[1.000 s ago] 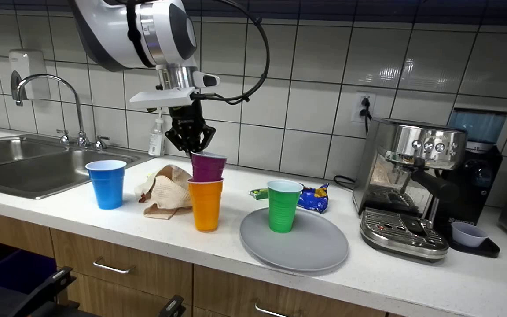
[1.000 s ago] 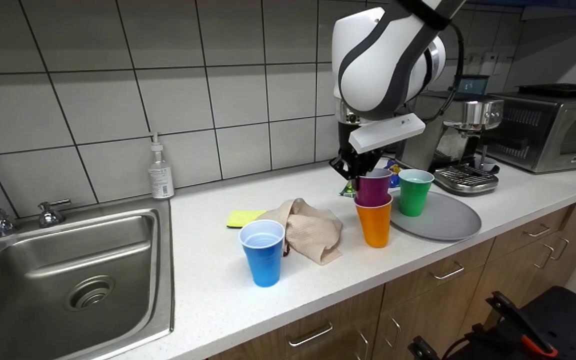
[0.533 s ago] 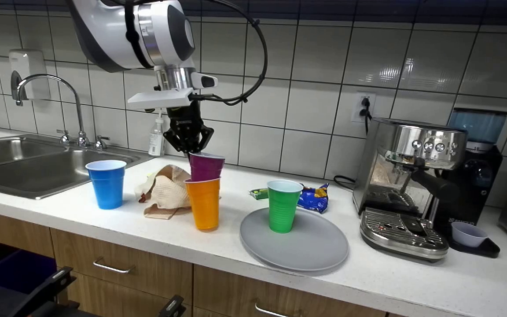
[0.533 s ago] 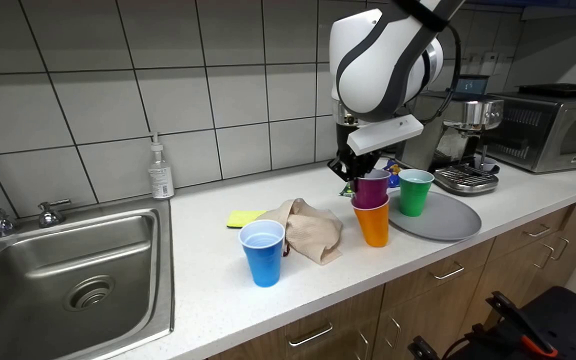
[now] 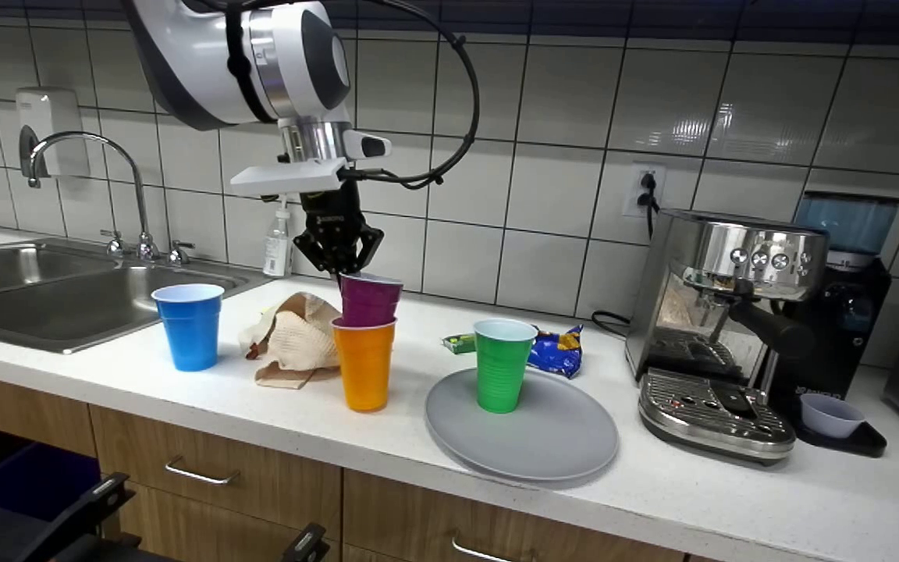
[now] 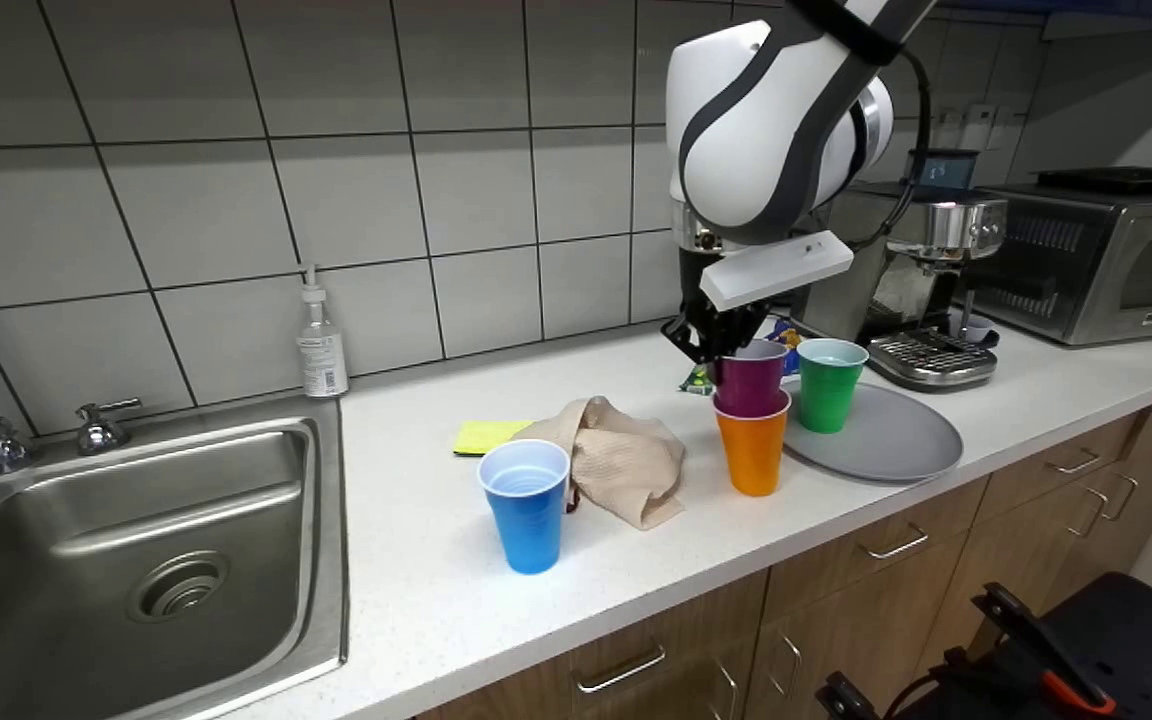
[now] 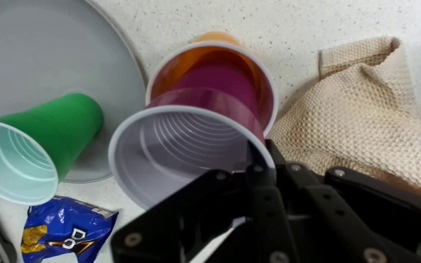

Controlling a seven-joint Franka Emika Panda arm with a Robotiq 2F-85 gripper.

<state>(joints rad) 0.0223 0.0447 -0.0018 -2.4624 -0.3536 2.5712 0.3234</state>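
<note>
In the middle of the wrist view, the gripper (image 7: 265, 153) pinches one side of a purple cup (image 7: 192, 140) whose lower part is inside an orange cup (image 5: 365, 368), which might topple if sideways pull presses their walls together.

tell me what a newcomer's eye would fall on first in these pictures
Most likely the purple cup, its wall pinched by the gripper and its lower part inside the orange cup on the counter. The green cup, upright on the gray plate, would probably catch the eye next. Then perhaps the blue cup, standing near the sink in both exterior views.
</note>
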